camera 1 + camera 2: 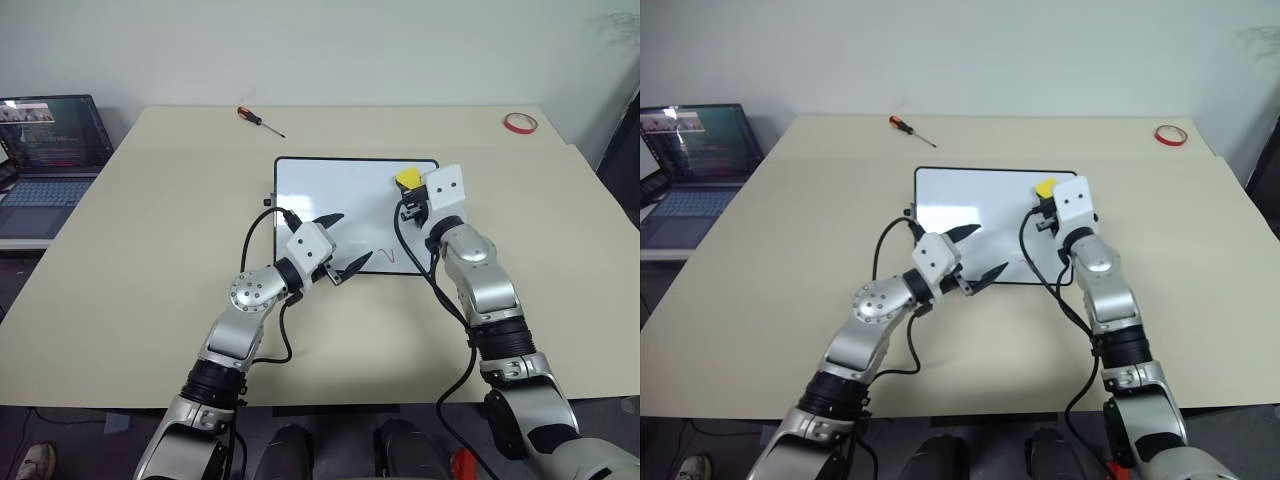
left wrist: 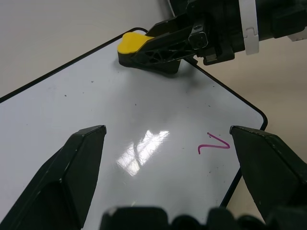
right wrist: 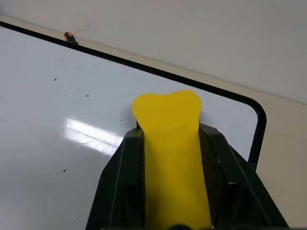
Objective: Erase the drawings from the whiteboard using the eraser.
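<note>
Beige tabletop (image 1: 150, 220) carries the whiteboard (image 1: 330, 195) near its middle, with a single red V-like tick (image 1: 389, 254) left close to the board's near edge on the right. At the board's far right corner the yellow eraser (image 1: 407, 178) sits clamped between the closed fingers of the right gripper (image 1: 409, 192), its tip over the white surface. Over the near edge the left gripper (image 1: 343, 245) hangs with its two fingers spread wide and empty, the tick just beside it. Farther out lie a screwdriver (image 1: 258, 120), a red tape ring (image 1: 520, 122) and a laptop (image 1: 45, 160).
</note>
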Action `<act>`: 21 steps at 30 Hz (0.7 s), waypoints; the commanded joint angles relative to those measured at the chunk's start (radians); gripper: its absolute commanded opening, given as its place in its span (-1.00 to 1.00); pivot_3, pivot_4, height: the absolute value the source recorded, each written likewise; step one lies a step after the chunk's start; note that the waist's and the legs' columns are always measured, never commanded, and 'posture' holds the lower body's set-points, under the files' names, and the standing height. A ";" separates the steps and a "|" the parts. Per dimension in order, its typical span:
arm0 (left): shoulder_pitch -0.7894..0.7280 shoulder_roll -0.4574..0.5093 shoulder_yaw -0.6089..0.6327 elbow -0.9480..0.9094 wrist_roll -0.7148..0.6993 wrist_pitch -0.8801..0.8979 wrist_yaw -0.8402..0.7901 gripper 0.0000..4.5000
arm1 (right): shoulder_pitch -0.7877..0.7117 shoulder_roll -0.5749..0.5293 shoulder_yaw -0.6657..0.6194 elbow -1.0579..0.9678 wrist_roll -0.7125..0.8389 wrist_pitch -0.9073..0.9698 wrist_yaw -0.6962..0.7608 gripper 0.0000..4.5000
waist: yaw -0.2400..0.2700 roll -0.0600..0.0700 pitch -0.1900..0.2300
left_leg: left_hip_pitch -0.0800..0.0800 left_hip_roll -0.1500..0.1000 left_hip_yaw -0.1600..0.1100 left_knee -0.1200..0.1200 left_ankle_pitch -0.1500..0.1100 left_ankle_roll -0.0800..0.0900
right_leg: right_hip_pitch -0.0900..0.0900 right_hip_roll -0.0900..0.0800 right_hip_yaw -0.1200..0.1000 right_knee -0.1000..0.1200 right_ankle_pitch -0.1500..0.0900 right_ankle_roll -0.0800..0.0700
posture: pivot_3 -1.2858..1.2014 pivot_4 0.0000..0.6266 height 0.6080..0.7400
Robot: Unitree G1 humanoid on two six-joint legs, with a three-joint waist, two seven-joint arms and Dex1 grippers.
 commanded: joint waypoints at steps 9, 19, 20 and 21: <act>-0.011 -0.011 -0.003 -0.016 0.001 -0.026 0.007 1.00 | 0.175 -0.082 0.001 -0.230 -0.013 0.212 0.038 -0.49 | 0.006 0.000 0.000 | 0.000 0.000 -0.001 0.000 0.000 0.000 | 0.001 0.000 -0.001 -0.001 0.000 0.000 | 0.03 -0.52 1.00; -0.021 -0.014 -0.008 0.003 0.002 -0.040 -0.001 1.00 | 0.176 -0.086 -0.012 -0.272 0.001 0.166 0.031 -0.49 | 0.009 -0.001 0.000 | 0.001 -0.001 0.000 0.001 0.000 0.000 | 0.002 0.000 0.000 0.000 0.000 0.000 | 0.03 -0.52 1.00; -0.025 -0.014 -0.007 0.008 0.002 -0.043 -0.002 1.00 | 0.163 -0.080 -0.010 -0.263 0.003 0.140 0.030 -0.49 | 0.007 -0.001 0.000 | 0.001 -0.001 0.000 0.001 0.000 0.000 | 0.002 0.000 0.000 0.000 0.000 0.000 | 0.03 -0.52 1.00; -0.028 -0.014 -0.007 0.012 0.002 -0.046 -0.002 1.00 | 0.149 -0.074 -0.007 -0.250 0.001 0.100 0.028 -0.49 | 0.006 -0.001 0.000 | 0.001 -0.001 0.000 0.001 0.000 0.000 | 0.001 0.000 0.000 0.000 0.000 0.000 | 0.03 -0.52 1.00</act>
